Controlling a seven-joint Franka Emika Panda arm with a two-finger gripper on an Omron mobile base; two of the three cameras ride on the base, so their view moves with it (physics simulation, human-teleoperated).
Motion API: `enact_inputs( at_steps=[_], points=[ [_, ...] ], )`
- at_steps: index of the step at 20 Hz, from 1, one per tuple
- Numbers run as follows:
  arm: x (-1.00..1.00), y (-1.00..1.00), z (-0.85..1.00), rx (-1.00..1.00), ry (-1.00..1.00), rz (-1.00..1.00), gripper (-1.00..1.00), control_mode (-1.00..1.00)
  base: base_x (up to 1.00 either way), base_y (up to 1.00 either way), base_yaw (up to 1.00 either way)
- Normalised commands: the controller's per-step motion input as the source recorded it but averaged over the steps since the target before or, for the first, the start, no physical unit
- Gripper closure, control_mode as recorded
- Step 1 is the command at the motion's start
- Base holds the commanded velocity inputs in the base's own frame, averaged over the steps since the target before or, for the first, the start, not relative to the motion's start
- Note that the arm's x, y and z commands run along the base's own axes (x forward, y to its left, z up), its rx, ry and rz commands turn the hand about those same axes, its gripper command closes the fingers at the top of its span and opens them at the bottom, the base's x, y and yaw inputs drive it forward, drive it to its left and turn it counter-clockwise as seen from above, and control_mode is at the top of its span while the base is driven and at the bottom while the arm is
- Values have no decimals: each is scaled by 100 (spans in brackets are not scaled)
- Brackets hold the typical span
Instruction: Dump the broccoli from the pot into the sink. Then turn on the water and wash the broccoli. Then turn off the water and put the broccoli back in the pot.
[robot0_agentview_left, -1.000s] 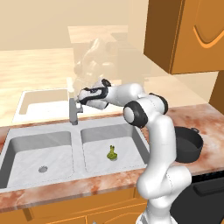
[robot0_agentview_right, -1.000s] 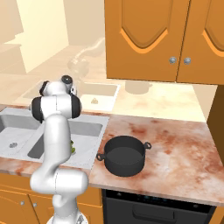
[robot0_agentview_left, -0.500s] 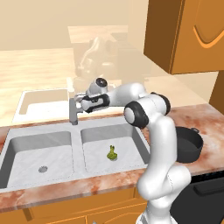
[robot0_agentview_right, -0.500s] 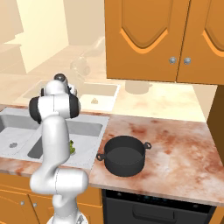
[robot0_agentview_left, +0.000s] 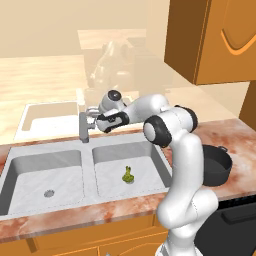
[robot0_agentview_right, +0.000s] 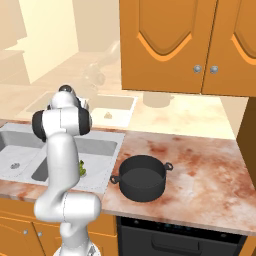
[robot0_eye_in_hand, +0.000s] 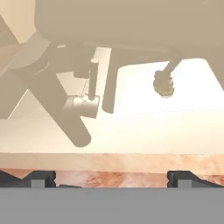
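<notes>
— Grey metal, is that what the sink (robot0_agentview_left: 75, 150) is made of?
— No, pale grey stone-like material with faint marbling, two rectangular basins with rounded corners and a round drain (robot0_agentview_left: 48, 193) in the left one. It is set into a mottled pink-brown marble worktop (robot0_agentview_right: 200, 165).
— What lies in the basins?
— The right basin holds the broccoli (robot0_agentview_left: 128, 175), a small lumpy yellow-green floret lying on the floor of the basin, well apart from the walls. The left basin holds nothing but its drain.
— And the pot (robot0_agentview_right: 141, 177)?
— Squat, round, matt black, with small side handles. It stands upright on the worktop to the right of the sink, and its inside looks dark and bare.
— Where is the gripper (robot0_agentview_left: 91, 119)?
— Up at the faucet (robot0_agentview_left: 84, 127), a plain upright grey post behind the divider between the basins. In the hand view its two dark tips sit far apart at the bottom corners, so the jaws stand apart, clamped on nothing.
— Anything above?
— Glossy orange wooden cabinets (robot0_agentview_right: 185, 45) with curved panel doors and small round knobs.
</notes>
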Motion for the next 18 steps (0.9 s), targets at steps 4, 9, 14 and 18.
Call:
enact_inputs(
  at_steps=[4,9,14,18],
  points=[
    [-13,-64,-14,0,0,-2,-100,-100,0,0,0],
    [-5,-36,-2,0,0,0,-100,-100,0,0,0],
    [-14,-1,50,15,-7,1,-100,-100,0,0,0],
    [-16,0,92,20,-12,0,-100,-100,0,0,0]
  ],
)
